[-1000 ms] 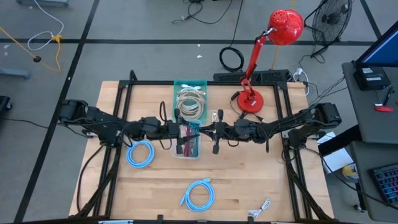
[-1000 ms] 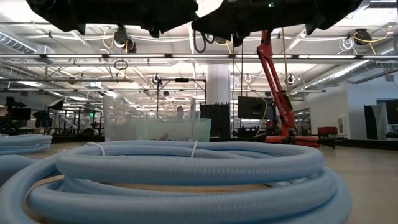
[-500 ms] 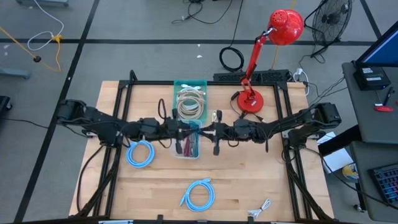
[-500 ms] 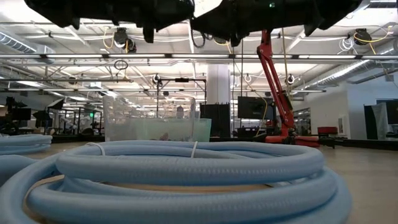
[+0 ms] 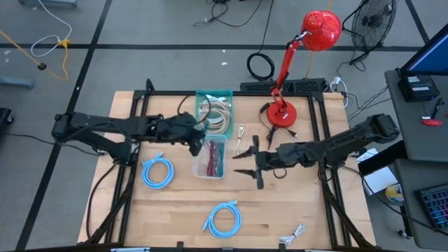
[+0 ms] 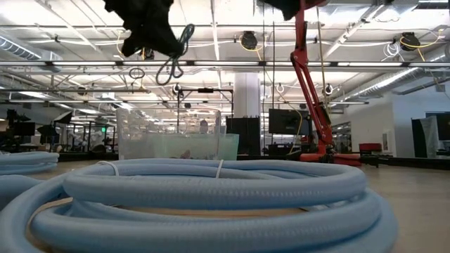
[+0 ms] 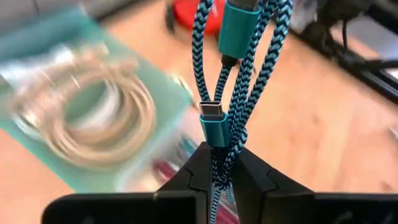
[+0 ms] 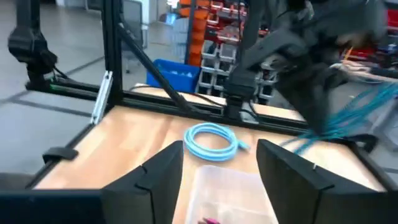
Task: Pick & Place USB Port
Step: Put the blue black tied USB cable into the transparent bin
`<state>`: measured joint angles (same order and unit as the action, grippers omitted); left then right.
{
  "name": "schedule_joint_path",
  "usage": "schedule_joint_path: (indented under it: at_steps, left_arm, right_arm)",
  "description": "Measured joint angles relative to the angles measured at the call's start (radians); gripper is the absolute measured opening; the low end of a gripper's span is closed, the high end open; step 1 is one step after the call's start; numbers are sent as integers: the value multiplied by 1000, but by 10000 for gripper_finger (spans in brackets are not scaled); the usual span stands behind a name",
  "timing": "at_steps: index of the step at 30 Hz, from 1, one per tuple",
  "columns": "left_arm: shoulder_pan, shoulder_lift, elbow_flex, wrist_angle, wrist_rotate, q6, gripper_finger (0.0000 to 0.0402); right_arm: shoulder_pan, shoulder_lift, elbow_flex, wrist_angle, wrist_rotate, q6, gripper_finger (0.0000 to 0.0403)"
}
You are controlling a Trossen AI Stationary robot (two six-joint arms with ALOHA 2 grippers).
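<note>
Left gripper (image 7: 219, 163): fingers pinched tight on a folded bundle of teal braided cable (image 7: 239, 93), two metal-tipped plugs hanging from the loops. In the high view I see this gripper (image 5: 198, 133) over the clear bin (image 5: 212, 171), at the seam with the teal tray (image 5: 214, 94) just behind it. In the low view the cable (image 6: 174, 60) dangles well clear above the bin.

Right gripper (image 8: 221, 163): fingers spread wide, nothing between them. In the high view it (image 5: 243, 162) sits just to the right of the bin, high over the bare wood.

Handling note, my judgement: the lift looks done and the carry is in hand. I would keep the pinch firm, since the loose loops swing and the grip is on one fold only. I would move slowly, hold the bundle high until it clears the bin's walls, and lower it before I let go so the plugs do not bounce.

Also on the table (image 5: 294, 203), placed from the bin:
- white cable coil (image 5: 215, 119) in the tray behind it
- blue hose coil (image 5: 158, 173) to its left
- second blue hose coil (image 5: 224, 218) in front of it
- red desk lamp (image 5: 283, 113) behind it, to the right
</note>
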<state>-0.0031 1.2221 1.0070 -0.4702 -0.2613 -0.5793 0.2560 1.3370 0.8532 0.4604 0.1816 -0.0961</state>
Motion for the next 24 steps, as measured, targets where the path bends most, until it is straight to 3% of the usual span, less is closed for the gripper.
schedule_joint_path:
  at_steps: [8, 17, 24]
  left_arm:
    - [86, 63, 20, -183, 301, -222, 35]
    - [94, 211, 21, -101, 459, -323, 35]
    - [71, 302, 21, -85, 476, -346, 35]
  right_arm:
    - [37, -90, -1, -147, 237, -48, 199]
    - [34, -92, -1, -164, 240, -51, 197]
    - [34, -92, -1, -176, 240, -51, 197]
